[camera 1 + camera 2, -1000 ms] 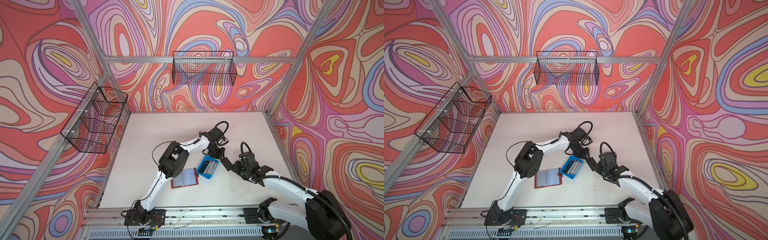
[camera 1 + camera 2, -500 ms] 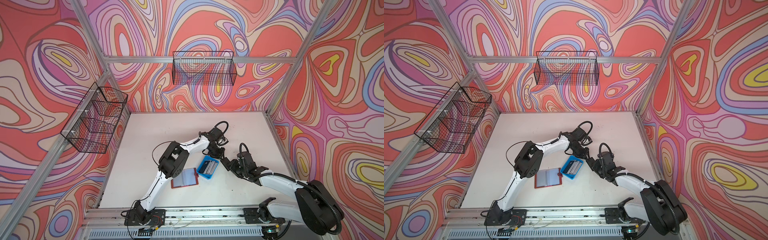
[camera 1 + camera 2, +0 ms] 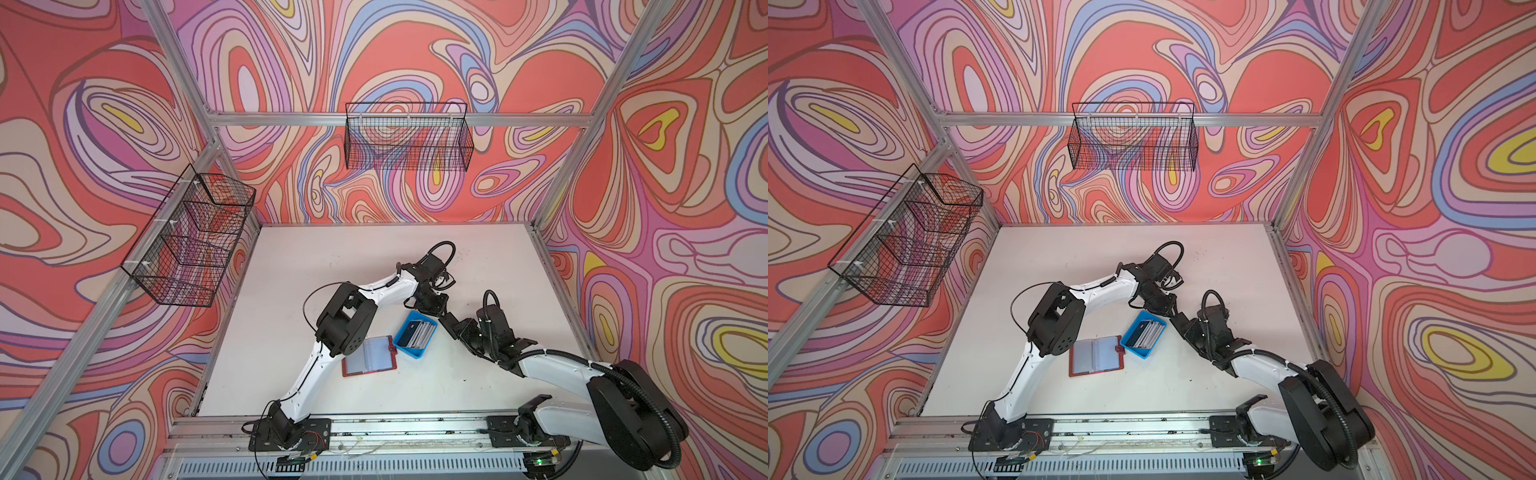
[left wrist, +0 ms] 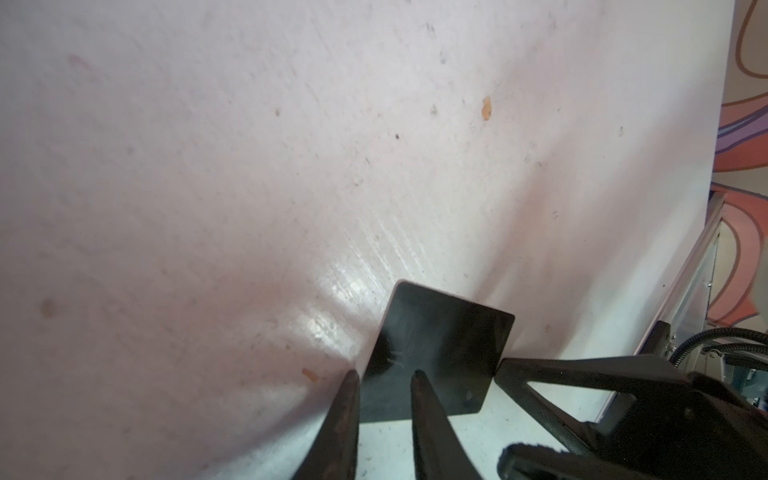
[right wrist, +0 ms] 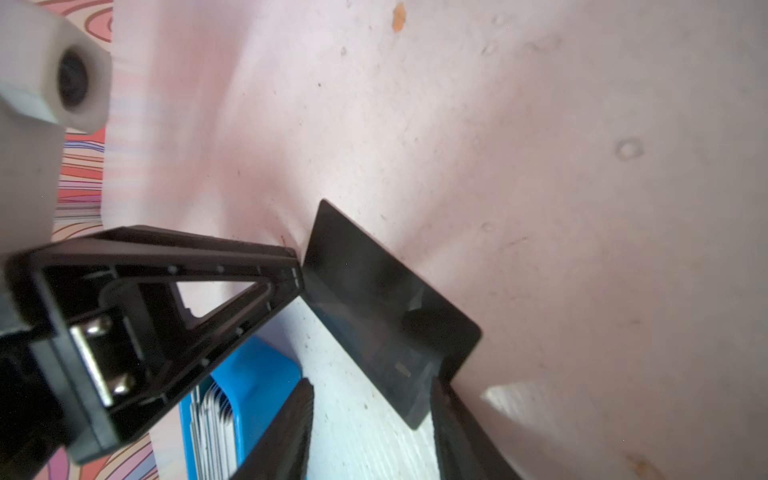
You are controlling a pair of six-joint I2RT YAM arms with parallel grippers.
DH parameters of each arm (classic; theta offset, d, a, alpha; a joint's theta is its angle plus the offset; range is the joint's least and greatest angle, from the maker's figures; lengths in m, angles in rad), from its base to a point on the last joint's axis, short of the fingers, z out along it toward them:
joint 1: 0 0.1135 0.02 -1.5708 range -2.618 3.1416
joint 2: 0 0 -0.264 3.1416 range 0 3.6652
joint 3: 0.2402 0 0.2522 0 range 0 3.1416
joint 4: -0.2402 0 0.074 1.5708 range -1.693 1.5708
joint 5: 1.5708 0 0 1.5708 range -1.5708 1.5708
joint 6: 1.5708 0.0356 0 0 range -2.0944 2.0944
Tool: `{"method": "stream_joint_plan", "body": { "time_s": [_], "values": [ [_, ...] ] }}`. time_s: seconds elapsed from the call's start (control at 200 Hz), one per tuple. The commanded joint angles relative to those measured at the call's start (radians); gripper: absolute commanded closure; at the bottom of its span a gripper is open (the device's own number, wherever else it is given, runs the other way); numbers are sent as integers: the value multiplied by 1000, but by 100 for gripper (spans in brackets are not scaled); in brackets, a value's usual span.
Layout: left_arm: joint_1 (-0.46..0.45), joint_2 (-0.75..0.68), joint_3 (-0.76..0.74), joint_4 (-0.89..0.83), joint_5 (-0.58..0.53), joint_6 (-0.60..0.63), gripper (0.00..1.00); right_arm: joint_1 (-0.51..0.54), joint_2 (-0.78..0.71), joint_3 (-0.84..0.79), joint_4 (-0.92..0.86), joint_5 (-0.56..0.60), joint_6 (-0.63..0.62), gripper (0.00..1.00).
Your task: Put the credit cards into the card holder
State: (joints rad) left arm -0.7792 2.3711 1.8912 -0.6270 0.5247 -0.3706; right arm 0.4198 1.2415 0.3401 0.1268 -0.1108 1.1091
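L hand (image 4: 383, 372) closing on black card (image 4: 449, 332); print unreadable; R hand (image 5: 372, 380) gapes.

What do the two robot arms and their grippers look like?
The left arm and right arm have white shells, black joints and black looping cables. The left gripper and right gripper are black, with tapered fingers built as open triangular frames.
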Motion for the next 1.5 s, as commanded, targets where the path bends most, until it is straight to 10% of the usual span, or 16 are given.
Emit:
{"method": "stream_joint_plan", "body": {
  "time_s": [0.0,0.606,1.492],
  "values": [
    [-22,10,-43,-66,-15,7,75,0,-45,-9,80,-29,24,52],
    [-27,2,-12,-118,-140,10,76,0,-246,52,-426,226,0,43],
    [-63,13,-11,-112,-58,31,76,0,27,-20,82,-4,47,45]
  ]
}}
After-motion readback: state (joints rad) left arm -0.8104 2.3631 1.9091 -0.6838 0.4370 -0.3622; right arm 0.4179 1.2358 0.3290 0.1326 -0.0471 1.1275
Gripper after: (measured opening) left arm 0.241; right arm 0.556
